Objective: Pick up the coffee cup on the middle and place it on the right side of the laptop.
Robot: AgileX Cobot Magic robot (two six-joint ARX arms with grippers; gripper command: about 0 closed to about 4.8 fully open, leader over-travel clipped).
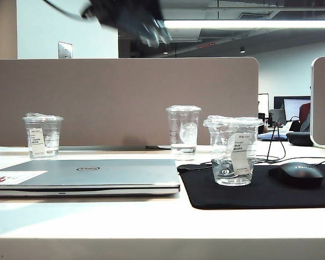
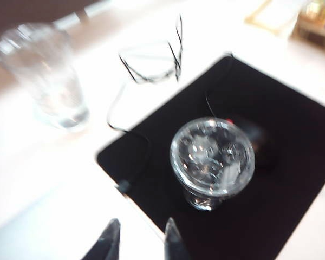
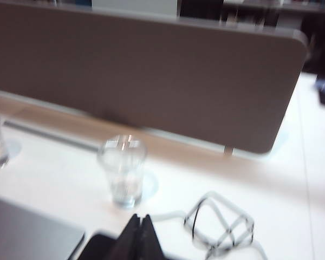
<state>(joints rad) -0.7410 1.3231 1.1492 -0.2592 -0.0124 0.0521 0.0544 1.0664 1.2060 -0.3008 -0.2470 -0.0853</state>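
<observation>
Right now the coffee cup (image 1: 234, 150) stands upright on the black mouse pad (image 1: 260, 192), lid on, a little clear liquid at its bottom, just right of the closed laptop (image 1: 86, 176). The left end effector (image 2: 139, 238) hangs high up to the left of it, fingers narrowly apart and empty, cup ahead of the tips. The right end effector (image 3: 141, 233) shows its fingers pressed together, holding nothing, with the taller clear cup (image 3: 122, 170) beyond its tips on the white worktop (image 3: 59, 179).
</observation>
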